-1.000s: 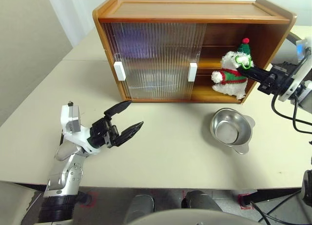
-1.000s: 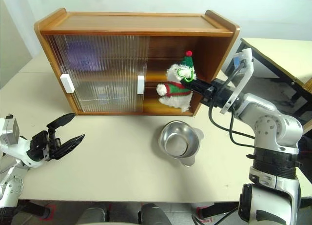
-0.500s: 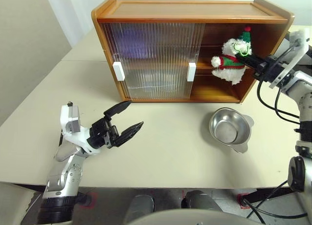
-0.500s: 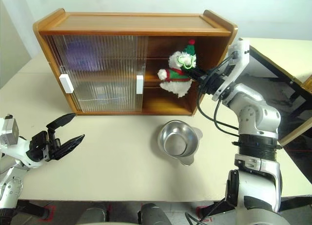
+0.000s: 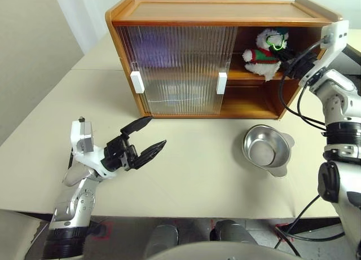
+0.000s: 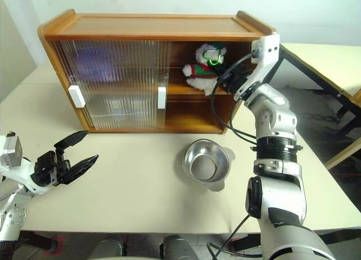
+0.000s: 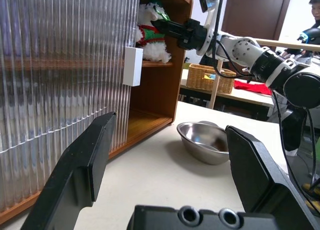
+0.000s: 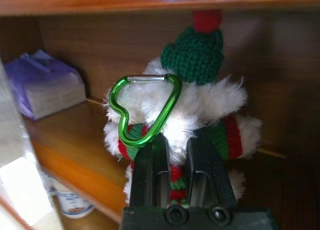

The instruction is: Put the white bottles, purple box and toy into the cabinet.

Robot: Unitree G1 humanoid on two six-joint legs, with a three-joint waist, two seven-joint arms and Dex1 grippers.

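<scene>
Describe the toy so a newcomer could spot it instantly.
Find the wooden cabinet at the table's far side and look into its open right half, upper shelf. The toy is there in the right gripper: fluffy white plush, red-and-green scarf, green hat with red pompom, a green clip on it.

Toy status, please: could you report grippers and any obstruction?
Right gripper shut on toy, at cabinet upper shelf. Left gripper open, idle. Purple box alongside on that shelf; opening unobstructed.

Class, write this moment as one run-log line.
right gripper: shut on toy, at cabinet upper shelf | left gripper: open, idle | purple box: on upper shelf
</scene>
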